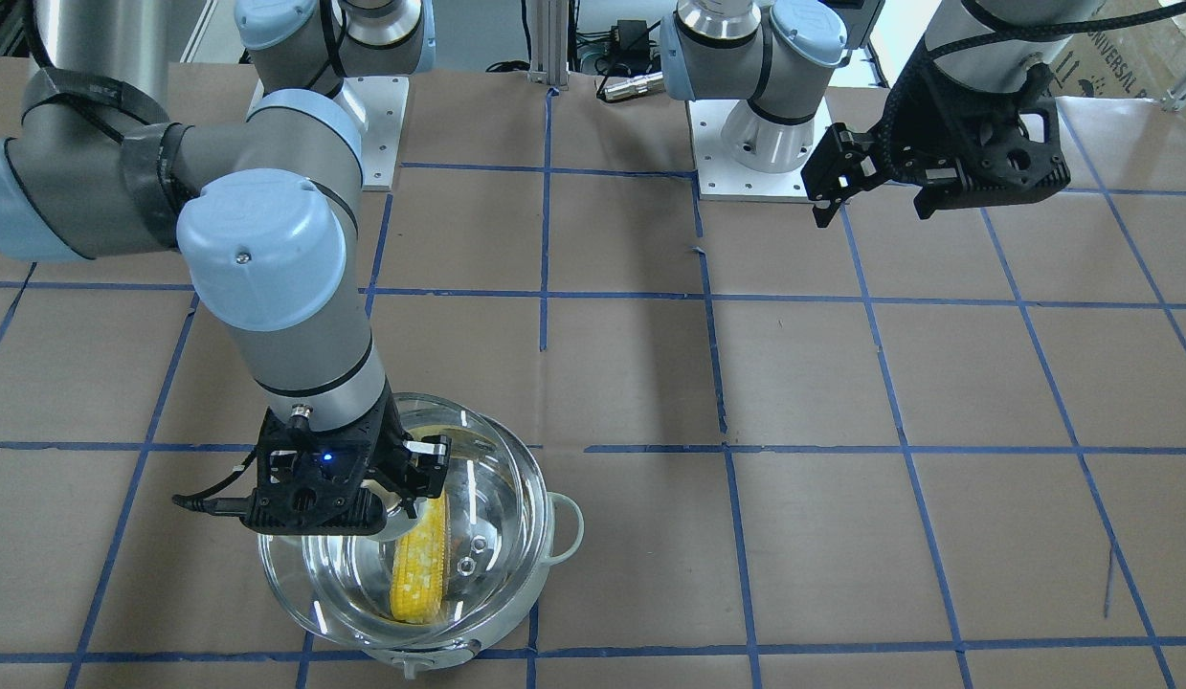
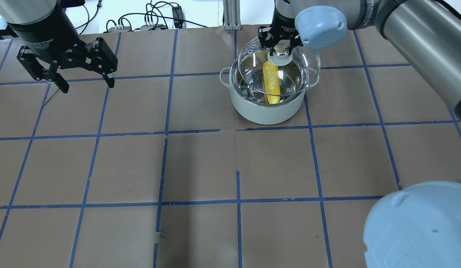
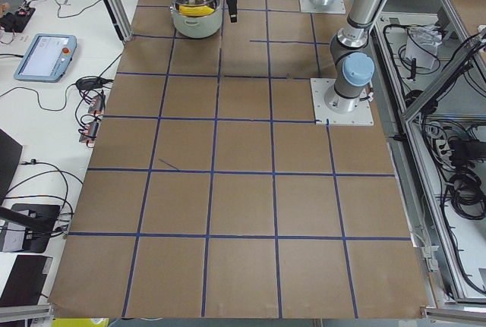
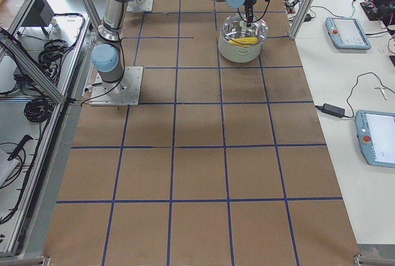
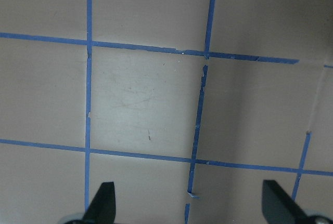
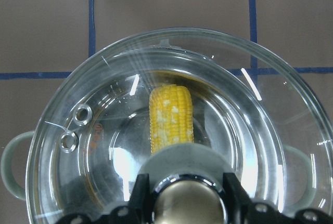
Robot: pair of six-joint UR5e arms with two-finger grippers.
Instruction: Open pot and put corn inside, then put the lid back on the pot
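Right gripper clamps lid by knob, offset to 1 o'clock over pot; corn inside. Next: recentre, lower, release. Left gripper apart.

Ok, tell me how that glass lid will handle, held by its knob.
The glass lid is likely rigid but brittle; a knock on the pot rim could chip it. Pinched only at the knob by the right gripper, it may tilt.
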